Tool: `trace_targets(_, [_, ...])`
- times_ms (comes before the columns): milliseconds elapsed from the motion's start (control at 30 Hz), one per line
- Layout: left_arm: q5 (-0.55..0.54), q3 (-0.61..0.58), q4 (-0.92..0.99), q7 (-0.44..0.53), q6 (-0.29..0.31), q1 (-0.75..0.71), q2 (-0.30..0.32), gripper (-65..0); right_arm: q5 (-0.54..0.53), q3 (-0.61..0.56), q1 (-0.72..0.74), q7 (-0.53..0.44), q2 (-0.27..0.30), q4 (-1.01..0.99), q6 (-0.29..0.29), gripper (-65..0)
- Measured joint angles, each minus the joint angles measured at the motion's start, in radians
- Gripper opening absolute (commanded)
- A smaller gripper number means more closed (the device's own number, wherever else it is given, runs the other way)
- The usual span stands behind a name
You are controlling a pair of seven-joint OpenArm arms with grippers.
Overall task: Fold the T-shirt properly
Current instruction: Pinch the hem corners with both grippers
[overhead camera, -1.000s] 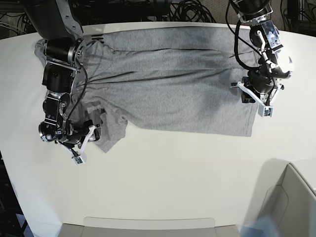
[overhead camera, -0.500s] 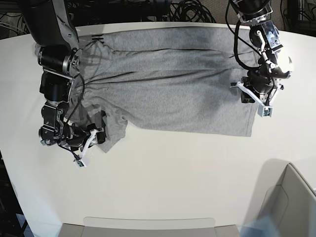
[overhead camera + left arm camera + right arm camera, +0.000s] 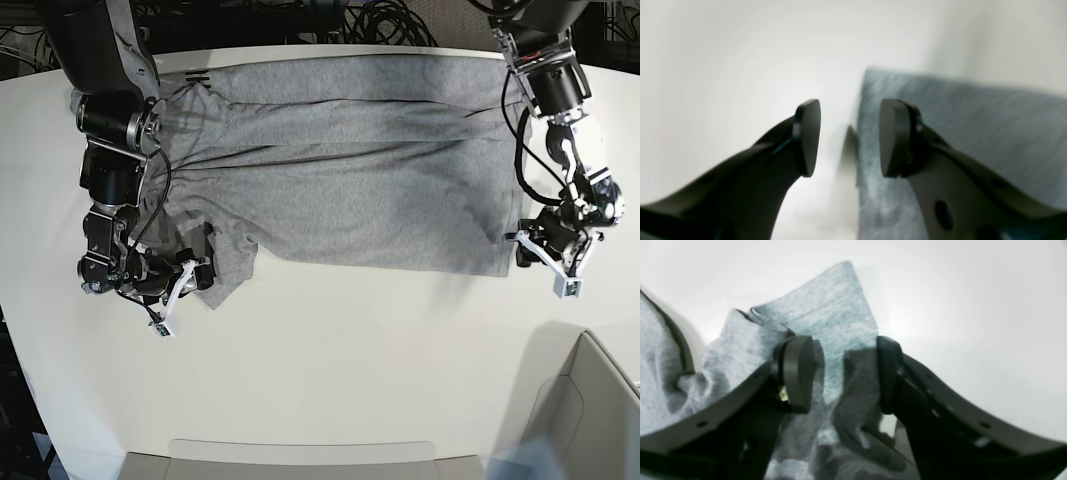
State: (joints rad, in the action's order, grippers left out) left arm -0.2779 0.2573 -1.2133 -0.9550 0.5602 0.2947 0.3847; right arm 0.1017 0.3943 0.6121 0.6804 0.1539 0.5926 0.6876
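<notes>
Closest in, the right gripper (image 3: 843, 373) has its fingers spread with a wrinkled sleeve of the heather light-grey cotton T-shirt (image 3: 350, 170) bunched between the pads, so I'd push a bit deeper and catch every layer before clamping. Further off, the left gripper (image 3: 848, 140) is also spread, one pad over bare white table (image 3: 350, 380) and the other over cloth, the hem corner sitting in the gap. I'd close both together, since the shirt lies flat beyond the fingertips.
</notes>
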Motion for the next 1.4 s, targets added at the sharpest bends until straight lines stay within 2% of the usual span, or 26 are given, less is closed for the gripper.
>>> trace_targets(33, [0.000, -0.059, 0.066, 0.029, 0.003, 0.031, 0.028, -35.5, 0.003, 0.000, 0.000, 0.000, -0.002, -0.001, 0.000, -35.5])
trace_targets(100, [0.005, -0.125, 0.146, 0.080, 0.071, 0.079, 0.040, -35.5, 0.005, 0.000, 0.000, 0.001, -0.002, 0.000, 0.000, -35.5])
trace_targets(133, [-0.004, -0.131, 0.178, 0.099, 0.119, 0.101, 0.033, -35.5, 0.003, -0.001, 0.000, 0.001, -0.002, 0.000, 0.000, -35.5])
trace_targets(200, [-0.013, -0.107, 0.233, 0.116, 0.152, 0.121, 0.019, -35.5, 0.001, -0.002, 0.000, 0.001, -0.002, 0.000, 0.000, -35.5])
trace_targets(333, [-0.005, -0.048, 0.310, 0.119, 0.139, 0.135, 0.028, -35.5, 0.003, -0.002, 0.000, 0.000, -0.002, 0.000, 0.000, -35.5])
trace_targets(467, [0.013, -0.045, 0.364, 0.134, 0.128, 0.143, 0.044, -35.5, 0.003, -0.002, 0.000, 0.000, -0.002, 0.000, 0.000, -35.5])
trace_targets(633, [-0.002, -0.047, 0.365, 0.158, 0.137, 0.147, 0.026, -35.5, 0.001, -0.002, -0.002, 0.000, -0.002, 0.000, 0.000, -35.5])
trace_targets(900, [-0.014, -0.047, 0.402, 0.184, 0.137, 0.147, 0.030, -35.6, 0.002, -0.002, -0.003, 0.000, -0.002, 0.000, 0.000, -36.0])
trace_targets(1067, [-0.026, -0.109, 0.447, 0.250, 0.136, 0.160, 0.037, -35.9, 0.007, -0.002, -0.002, 0.000, -0.005, 0.000, 0.000, -49.3])
trace_targets(1167, [-0.030, -0.141, 0.464, 0.285, 0.135, 0.163, 0.020, -38.0, 0.009, -0.002, -0.002, 0.002, -0.005, 0.000, 0.000, -56.6])
trace_targets(1267, [-0.037, -0.142, 0.486, 0.303, 0.136, 0.170, 0.002, -44.1, 0.009, -0.002, -0.002, 0.003, -0.005, 0.000, 0.000, -61.8])
trace_targets(1400, [-0.040, -0.139, 0.489, 0.303, 0.136, 0.171, -0.005, -58.6, 0.010, -0.002, 0.005, 0.008, -0.005, -0.006, 0.000, -64.1])
